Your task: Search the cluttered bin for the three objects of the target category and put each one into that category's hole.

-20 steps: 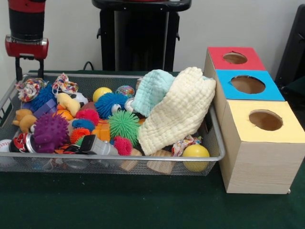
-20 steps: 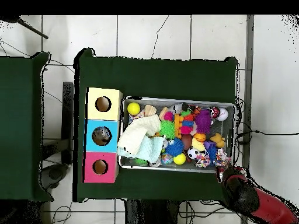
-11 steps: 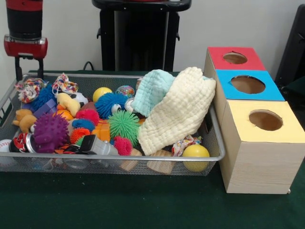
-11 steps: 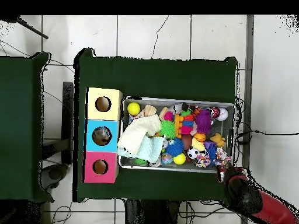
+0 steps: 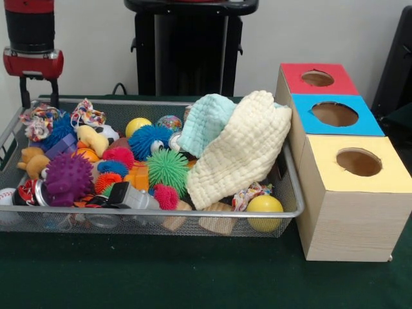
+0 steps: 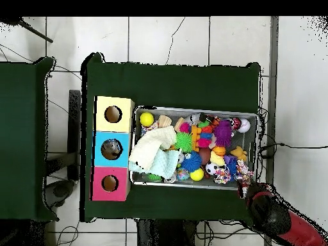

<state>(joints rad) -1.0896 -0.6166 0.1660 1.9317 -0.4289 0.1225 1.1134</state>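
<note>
Searching looks barely begun: the gripper (image 5: 38, 90) hangs with fingers apart and empty above the far corner of the wire bin (image 5: 193, 213), farthest from the sorting boxes (image 5: 351, 187), so next it must descend onto one toy.

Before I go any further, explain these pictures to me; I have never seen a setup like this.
This is a robot arm, red and black, working at a green table. One picture looks across the table at it; the other looks straight down from above. Its gripper hangs at one corner of a wire bin, holding nothing; the two fingers stand apart. The bin is full of toys: spiky rubber balls, a yellow ball, a baseball, rope knots. Two cloths lie draped over one end. Beside the bin stand three boxes, topped red, blue and yellow, each with a round hole for sorted toys.
</note>
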